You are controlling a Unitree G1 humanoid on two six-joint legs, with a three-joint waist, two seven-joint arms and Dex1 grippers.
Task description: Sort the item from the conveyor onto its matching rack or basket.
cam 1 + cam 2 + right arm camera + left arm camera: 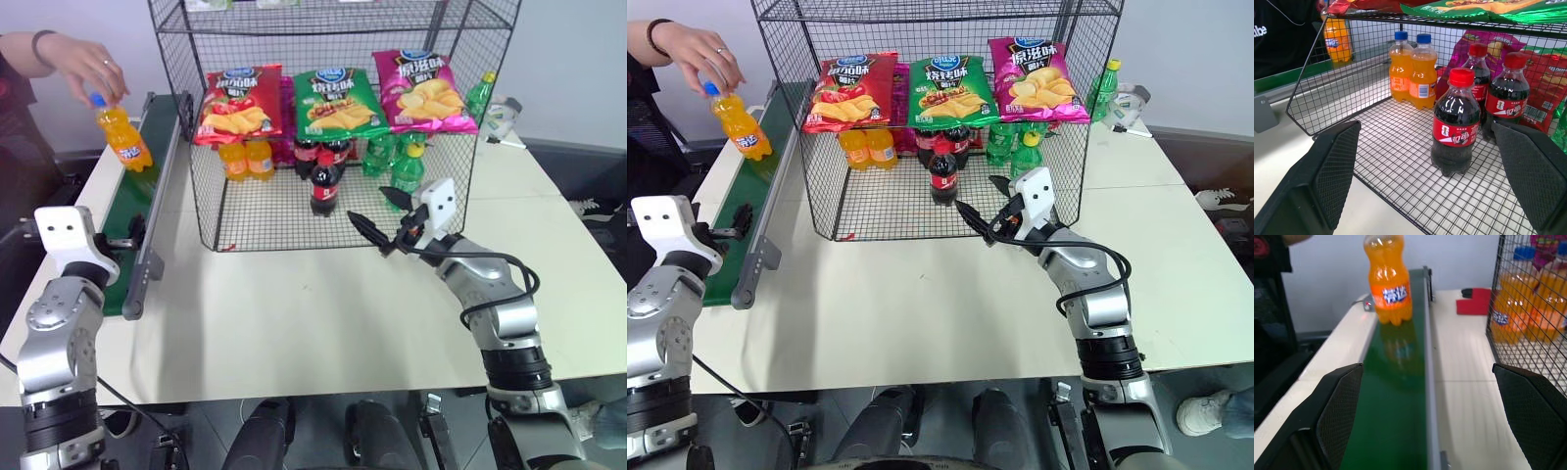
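A person's hand (86, 61) holds the item, an orange soda bottle (122, 135) with a blue cap, by its top at the far end of the conveyor (138, 206). The bottle is tilted, and its base is at or just above the green belt (1400, 396). My left gripper (1427, 366) is open over the near end of the belt and points along it toward the bottle, well short of it. My right gripper (367, 202) is open and empty at the open front of the black wire rack (265, 211), facing a cola bottle (1455, 125).
In the rack stand two orange bottles (246, 159), several cola bottles and green bottles (407, 166). Red, green and pink chip bags (338, 101) lie on its shelf above the bottles. A red box (1476, 301) lies between conveyor and rack. The person stands at the far left.
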